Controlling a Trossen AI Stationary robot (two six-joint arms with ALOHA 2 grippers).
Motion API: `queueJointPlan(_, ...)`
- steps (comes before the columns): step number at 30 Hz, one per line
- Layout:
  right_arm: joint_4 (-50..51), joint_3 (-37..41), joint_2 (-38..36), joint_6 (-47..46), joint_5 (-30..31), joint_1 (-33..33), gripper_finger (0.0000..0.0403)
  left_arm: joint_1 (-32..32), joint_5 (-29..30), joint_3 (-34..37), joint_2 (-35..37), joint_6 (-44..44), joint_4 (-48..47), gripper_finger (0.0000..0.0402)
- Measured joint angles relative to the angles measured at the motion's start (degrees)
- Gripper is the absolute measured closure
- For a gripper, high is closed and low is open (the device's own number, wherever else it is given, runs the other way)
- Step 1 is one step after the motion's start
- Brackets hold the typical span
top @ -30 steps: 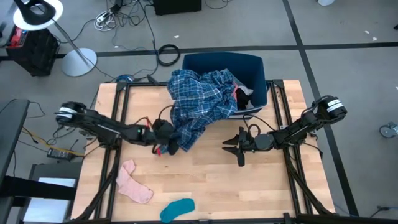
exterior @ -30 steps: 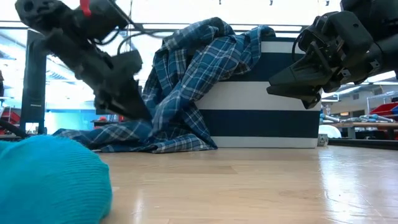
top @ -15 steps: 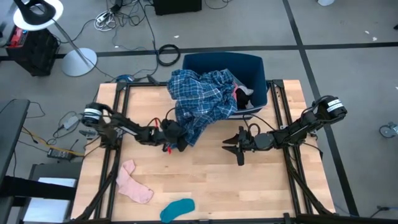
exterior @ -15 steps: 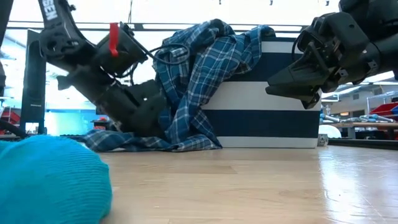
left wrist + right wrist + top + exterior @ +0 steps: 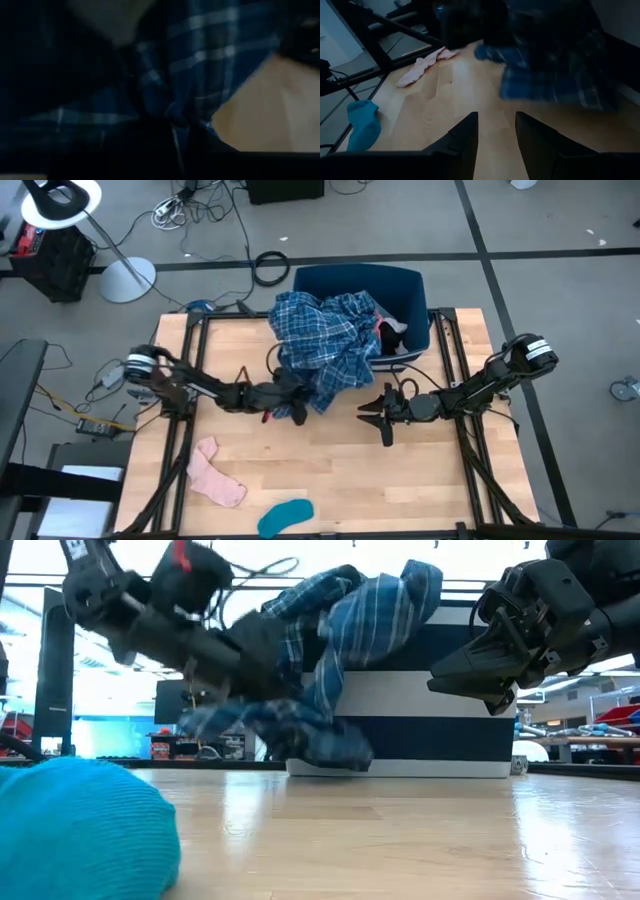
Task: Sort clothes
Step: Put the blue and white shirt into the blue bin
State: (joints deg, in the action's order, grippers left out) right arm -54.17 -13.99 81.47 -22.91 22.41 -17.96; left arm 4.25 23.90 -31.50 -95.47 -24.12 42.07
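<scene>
A large blue plaid shirt (image 5: 325, 345) spills out of the dark blue bin (image 5: 412, 290) at the table's far edge, over the bin's near wall. My left gripper (image 5: 296, 406) is at the shirt's lower end and shut on it. To the right, my right gripper (image 5: 372, 416) stands open over bare wood with nothing between its fingers (image 5: 465, 142). A pink piece (image 5: 215, 475) and a teal sock (image 5: 285, 516) lie on the table near its front left. More clothes show inside the bin (image 5: 392, 335). My left gripper pinches a bunched fold of the plaid shirt's lower hanging part (image 5: 172, 107) between its two fingers, several layers gathered. It comes from the table's left, slanting a little downward. The held cloth (image 5: 320, 735) droops below the fingers, while the rest still lies over the bin's wall.
The bin (image 5: 430, 710) stands behind both grippers at the table's far edge. Black frame rails run along the table's left and right sides (image 5: 185, 380). Bare wood lies between the grippers and the front edge. A lamp (image 5: 60, 205) and cables sit on the floor beyond.
My left gripper has moved toward the table's right, under the shirt's hem, tipped up a little, and shut on the cloth. The shirt's lower end, which lay spread on the table, is now gathered up and raised toward the bin.
</scene>
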Motion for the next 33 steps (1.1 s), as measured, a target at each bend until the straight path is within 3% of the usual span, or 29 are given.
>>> queueJointPlan(6, 0.1, 0.0, 0.0, 0.0, 0.0, 0.0, 0.027, 1.2, -0.2, -3.5, 11.0, 6.8, -4.6, 0.0398)
queueJointPlan(10, 0.0, 0.0, 0.0, 0.0, 0.0, 0.0, 0.027, 0.6, 0.5, -8.8, 16.6, 12.4, -15.3, 0.0399)
queueJointPlan(13, -0.3, 0.0, 0.0, 0.1, 0.0, 0.0, 0.027, -0.6, 0.8, -16.5, 19.1, 16.6, -25.8, 0.0399)
queueJointPlan(17, -0.6, 0.0, 0.0, 0.1, 0.0, 0.0, 0.027, -2.2, 1.1, -28.6, 18.8, 22.4, -38.8, 0.0399)
queueJointPlan(22, -0.6, 0.0, 0.0, 0.1, 0.0, 0.1, 0.027, -5.1, -0.1, -43.3, 17.3, 28.3, -45.9, 0.0399)
queueJointPlan(28, -1.9, 0.0, 0.0, 0.5, 0.0, 0.2, 0.027, -12.4, -10.1, -60.0, 12.5, 29.7, -52.1, 0.0399)
queueJointPlan(33, -2.2, 0.0, 0.0, 1.0, 0.0, 1.0, 0.027, -17.0, -18.4, -74.6, 3.0, 29.6, -60.1, 0.0399)
